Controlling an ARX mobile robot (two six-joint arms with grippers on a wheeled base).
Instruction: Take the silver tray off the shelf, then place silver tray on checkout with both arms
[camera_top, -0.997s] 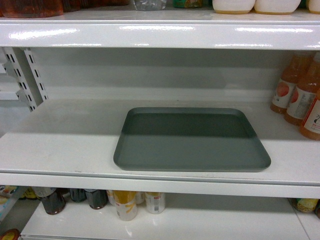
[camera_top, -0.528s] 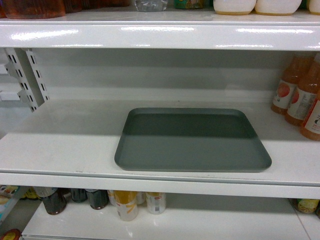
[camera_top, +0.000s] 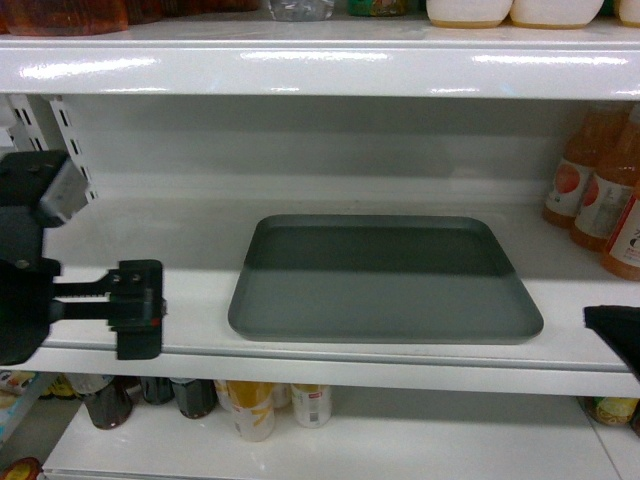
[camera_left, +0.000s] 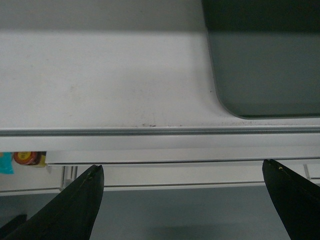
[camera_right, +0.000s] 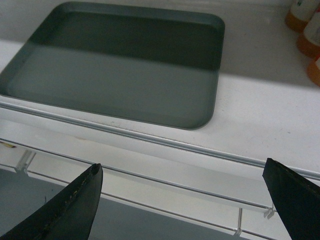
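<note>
A long glossy white shelf board (camera_top: 120, 300) carries a flat matte grey-green tray (camera_top: 385, 280), lying near its front edge. The black left gripper (camera_left: 185, 187) and the right gripper (camera_right: 187, 192) hover before that edge, fingers spread wide, holding nothing. In the head view the right gripper is mostly cut off.

White slotted uprights (camera_top: 70, 150) at ten o'clock, orange bottles (camera_top: 605, 195) at three, cans and dark jars (camera_top: 200, 400) on the lower board at seven, pale tubs (camera_top: 515, 12) at one.
</note>
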